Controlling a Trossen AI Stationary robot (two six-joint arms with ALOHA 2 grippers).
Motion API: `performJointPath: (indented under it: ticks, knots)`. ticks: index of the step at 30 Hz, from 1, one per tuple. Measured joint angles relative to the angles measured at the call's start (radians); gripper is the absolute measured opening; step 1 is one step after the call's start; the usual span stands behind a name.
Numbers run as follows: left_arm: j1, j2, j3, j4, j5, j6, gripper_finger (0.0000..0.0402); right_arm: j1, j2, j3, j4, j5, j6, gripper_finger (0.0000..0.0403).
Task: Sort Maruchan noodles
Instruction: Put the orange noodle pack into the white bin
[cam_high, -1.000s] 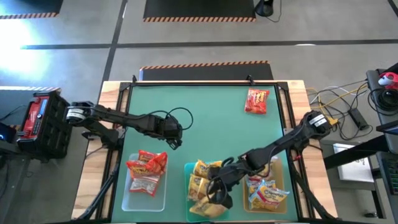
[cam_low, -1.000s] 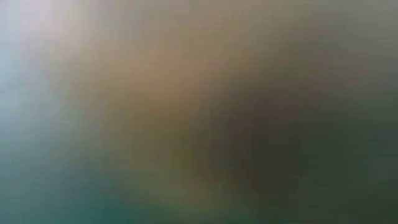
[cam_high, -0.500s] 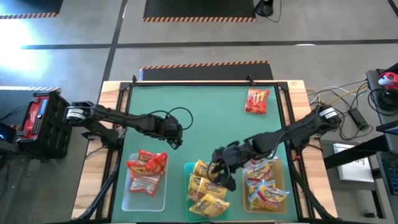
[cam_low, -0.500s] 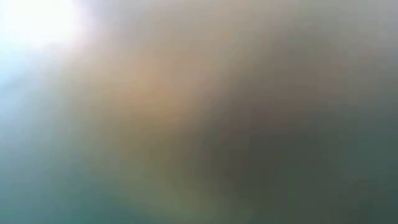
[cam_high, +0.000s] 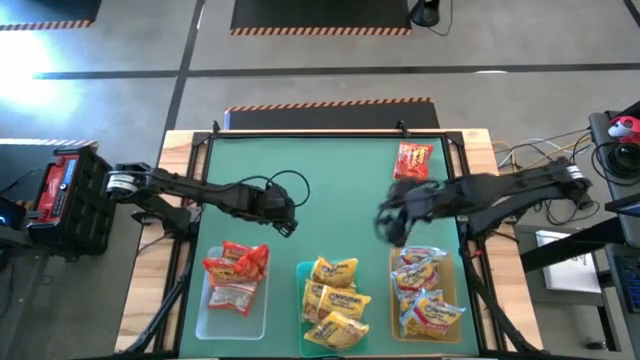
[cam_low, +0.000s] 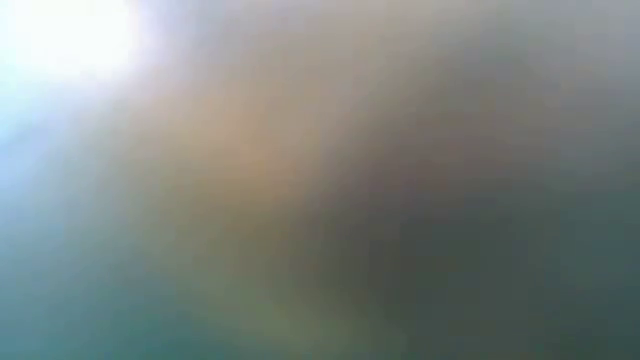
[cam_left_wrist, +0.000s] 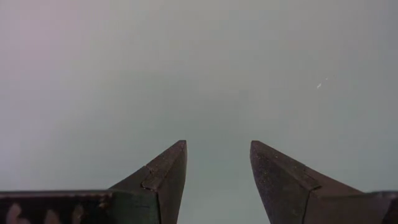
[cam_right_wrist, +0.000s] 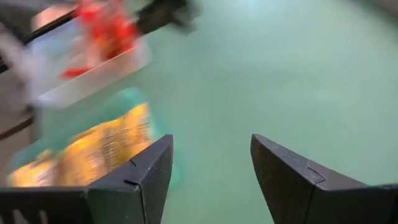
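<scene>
One red Maruchan packet (cam_high: 412, 162) lies flat on the green table, far right. Red packets (cam_high: 238, 264) lie in the clear tray (cam_high: 207, 318), yellow ones (cam_high: 335, 298) in the teal tray (cam_high: 301, 272), and pale white-blue ones with yellow-orange labels (cam_high: 425, 300) in the amber tray (cam_high: 454, 292). My right gripper (cam_high: 385, 222) hangs open and empty above the table, between the trays and the lone red packet. In its wrist view its fingers (cam_right_wrist: 211, 149) stand apart with nothing between them. My left gripper (cam_high: 285, 218) is open over bare table (cam_left_wrist: 217, 155), left of the middle.
The three trays stand side by side along the near edge. A black cable (cam_high: 290, 182) loops by the left arm. The green mat between the arms and toward the far edge is bare. The low view is a blur and shows nothing.
My right gripper has risen from over the teal tray and swung toward the far and right edges, toward the lone red packet, tipping closer to level. The yellow packets stay in the teal tray.
</scene>
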Motion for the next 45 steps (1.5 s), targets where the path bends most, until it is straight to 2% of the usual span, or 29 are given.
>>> performJointPath:
  ticks: [4,9,15,19,23,26,31,36,45]
  knots:
    - [0.023,0.0,0.0,0.083,-0.006,-0.011,0.0162,-0.103,-0.146,-0.057,-0.089,0.117,0.005,0.0203]
    - [0.078,0.0,0.0,0.206,-0.049,0.011,0.0162,-0.298,-0.255,-0.146,-0.29,0.213,0.11,0.0203]
    - [0.139,0.0,0.0,0.294,-0.092,0.003,0.0162,-0.522,-0.288,-0.29,-0.28,0.216,0.103,0.0203]
    - [0.159,0.0,0.018,0.303,-0.095,0.004,0.0162,-0.641,-0.258,-0.378,-0.195,0.201,0.069,0.0203]
    - [0.177,0.0,0.047,0.301,-0.101,0.039,0.0162,-0.73,-0.203,-0.432,-0.055,0.141,0.061,0.0203]
    - [0.188,0.0,0.072,0.304,-0.103,0.077,0.0162,-0.784,-0.145,-0.442,0.02,0.119,0.028,0.0203]
    - [0.2,0.0,0.106,0.292,-0.103,0.131,0.0162,-0.872,-0.036,-0.437,0.033,0.118,0.003,0.0203]
    - [0.2,0.0,0.114,0.267,-0.103,0.161,0.0162,-0.929,0.061,-0.429,0.049,0.077,-0.018,0.0203]
    - [0.2,0.0,0.114,0.149,-0.102,0.146,0.0162,-0.97,0.209,-0.428,0.219,0.067,-0.078,0.0201]
